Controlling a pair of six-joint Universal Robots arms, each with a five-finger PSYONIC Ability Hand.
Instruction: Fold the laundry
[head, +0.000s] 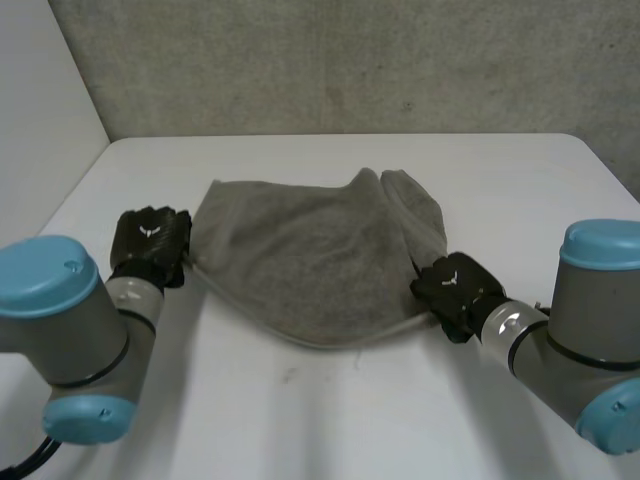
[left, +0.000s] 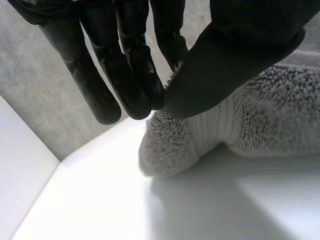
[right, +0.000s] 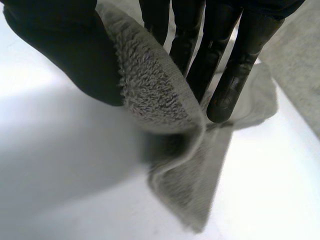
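A grey terry towel (head: 320, 260) lies bunched in the middle of the white table, its far right part folded over. My left hand (head: 150, 240) is at the towel's left corner. In the left wrist view the thumb (left: 235, 55) and fingers (left: 135, 85) pinch that corner of the towel (left: 260, 115), which is lifted slightly off the table. My right hand (head: 455, 285) is at the towel's near right edge. There the hemmed edge of the towel (right: 155, 90) stands between the thumb (right: 60, 45) and the straight fingers (right: 230, 75), and the rest hangs down to the table.
The white table (head: 330, 420) stretches bare in front of the towel and behind it. A grey wall (head: 350, 60) runs along the table's far edge, and a white side wall (head: 40, 100) stands at the left.
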